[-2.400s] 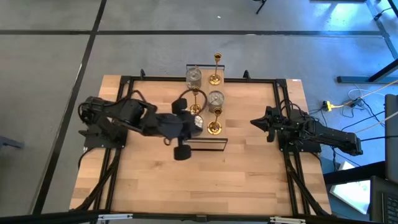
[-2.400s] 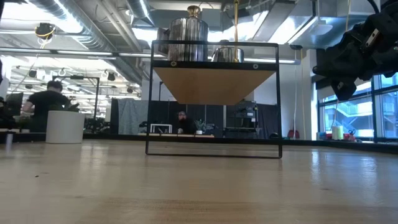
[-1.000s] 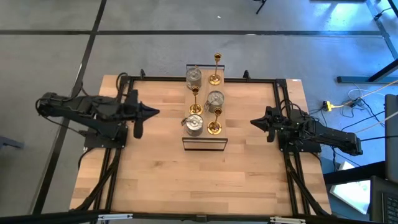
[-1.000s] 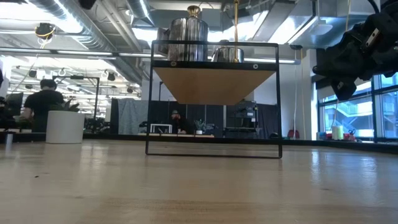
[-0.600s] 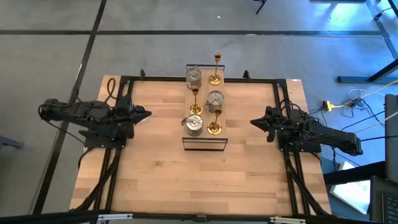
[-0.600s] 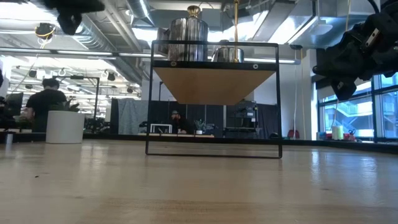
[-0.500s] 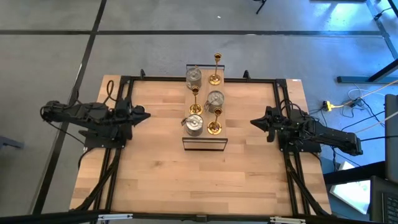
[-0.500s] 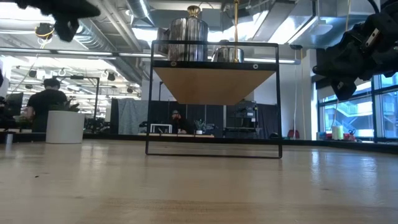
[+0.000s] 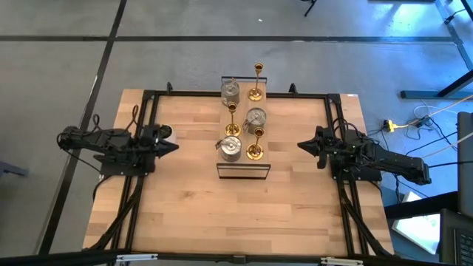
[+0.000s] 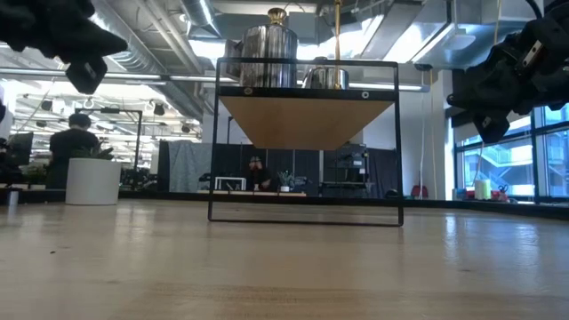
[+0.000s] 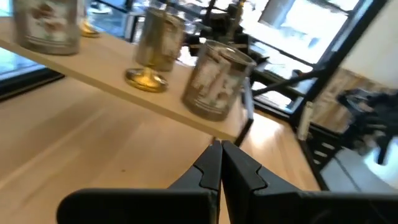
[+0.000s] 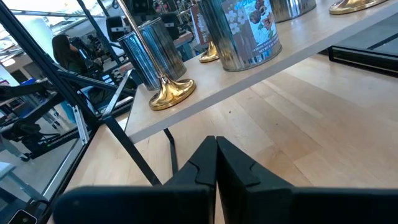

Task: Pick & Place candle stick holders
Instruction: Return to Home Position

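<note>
On the one shelf (image 10: 307,120) three gold candle stick holders (image 9: 255,94) (image 9: 231,127) (image 9: 254,152) and three silver candle stick holders (image 9: 230,90) (image 9: 256,117) (image 9: 230,148) are counted, six in all, and two arms are seen over the single table (image 9: 222,214) — the left end effector (image 9: 174,146) and the right end effector (image 9: 301,145).

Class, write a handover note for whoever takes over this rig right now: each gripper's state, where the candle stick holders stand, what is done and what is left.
Left gripper: shut, empty, at the left side of the table, apart from the shelf.
Right gripper: shut, empty, at the table's right side.
Holders: three silver holders and three gold candlesticks stand on the shelf; none seen elsewhere.
Done: placing looks complete.
Left: probably only parking the arms.
</note>
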